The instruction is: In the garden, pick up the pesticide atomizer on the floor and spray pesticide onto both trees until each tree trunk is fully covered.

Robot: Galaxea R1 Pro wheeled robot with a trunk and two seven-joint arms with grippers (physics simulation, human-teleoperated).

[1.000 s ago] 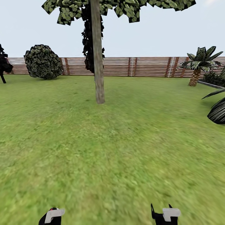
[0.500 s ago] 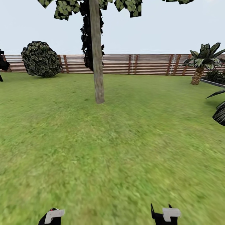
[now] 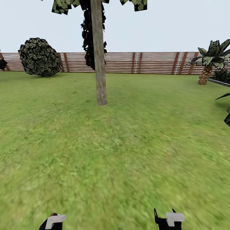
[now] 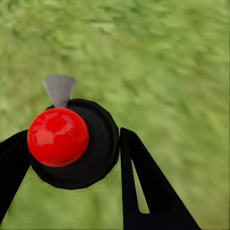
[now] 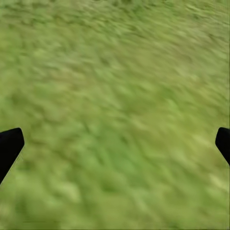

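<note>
One tall tree stands ahead on the garden lawn (image 3: 115, 153), its thick pale grey-brown trunk (image 3: 99, 64) rising to a dark green crown (image 3: 65, 4) cut off by the frame's upper edge. The second tree is out of view. In the left wrist view, the pesticide atomizer (image 4: 72, 143), black with a red ball top and a grey nozzle, sits between the fingers of my left gripper (image 4: 74, 136), which is shut on it. My right gripper (image 5: 115, 143) is open over bare grass. Both grippers, left (image 3: 52, 222) and right (image 3: 167, 220), peek in low in the head view, far short of the trunk.
A brown slat fence (image 3: 143, 63) closes the far side of the lawn. A round bush (image 3: 39, 57) stands at the back left and a short palm (image 3: 210, 60) at the back right. A near-black narrow tree (image 3: 89, 41) rises behind the trunk. Dark spiky leaves (image 3: 227, 118) intrude at the right edge.
The whole head view has shifted: the camera has moved closer to the tree, with bush and palm sliding outward. Both grippers keep the same place in the picture.
</note>
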